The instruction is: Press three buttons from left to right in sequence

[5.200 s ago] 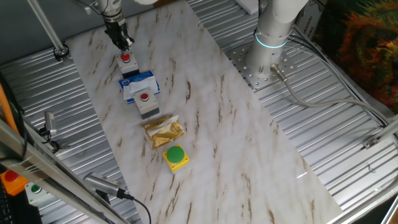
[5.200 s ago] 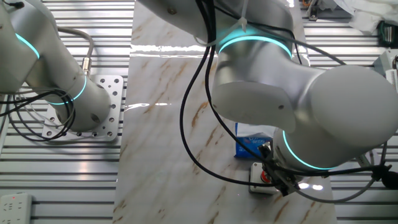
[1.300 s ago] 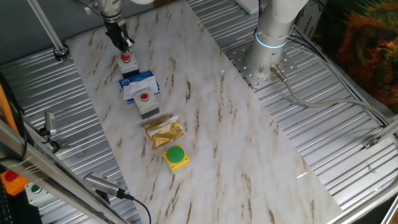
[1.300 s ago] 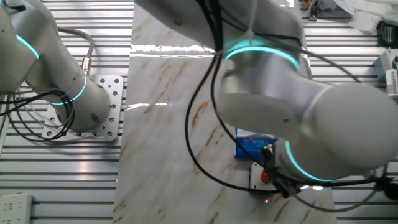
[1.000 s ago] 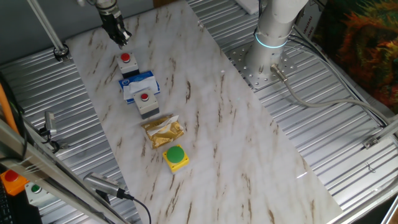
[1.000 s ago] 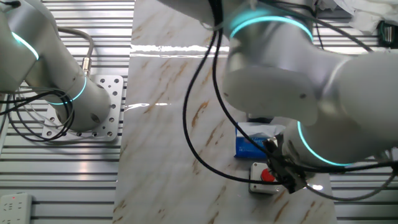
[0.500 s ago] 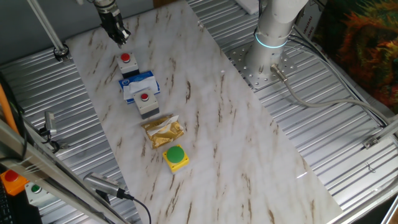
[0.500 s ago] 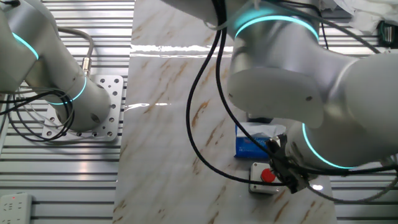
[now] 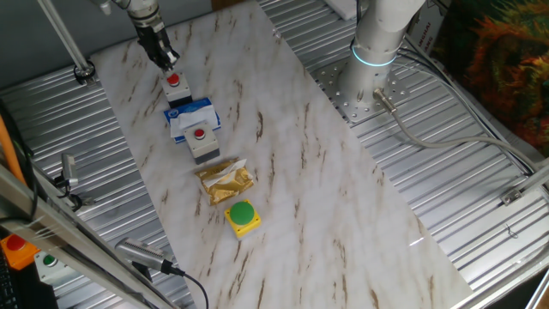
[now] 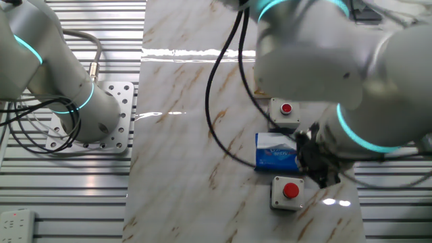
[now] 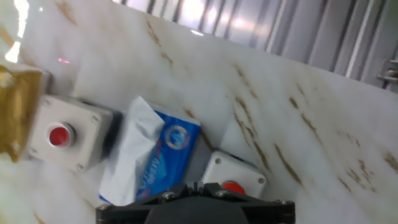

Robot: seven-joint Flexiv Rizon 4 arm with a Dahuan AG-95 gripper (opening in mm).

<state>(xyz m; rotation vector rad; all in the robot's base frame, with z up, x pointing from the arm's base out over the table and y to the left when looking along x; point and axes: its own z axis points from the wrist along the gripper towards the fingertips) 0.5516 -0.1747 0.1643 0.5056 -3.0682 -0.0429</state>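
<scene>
Three buttons stand in a row on the marble board. The first grey-white box with a red cap (image 9: 174,83) (image 10: 290,191) (image 11: 233,184) is nearest my gripper. The second red-capped box (image 9: 200,136) (image 10: 286,109) (image 11: 60,135) sits beyond a tissue pack. The yellow box with a green dome (image 9: 243,215) ends the row. My gripper (image 9: 169,62) (image 10: 326,178) (image 11: 196,185) hovers just above and beside the first box without touching its cap. Its fingertips are shut with nothing between them.
A blue-white tissue pack (image 9: 192,117) (image 10: 275,154) (image 11: 149,155) lies between the two red-capped boxes. A crinkled gold foil packet (image 9: 227,181) (image 11: 15,106) lies between the second box and the yellow one. An orange box (image 9: 15,246) sits off the board at the lower left.
The gripper has lifted off the first red cap, drawn back, then shifted slightly toward the row. In the other fixed view the arm swung aside and uncovered the second box.
</scene>
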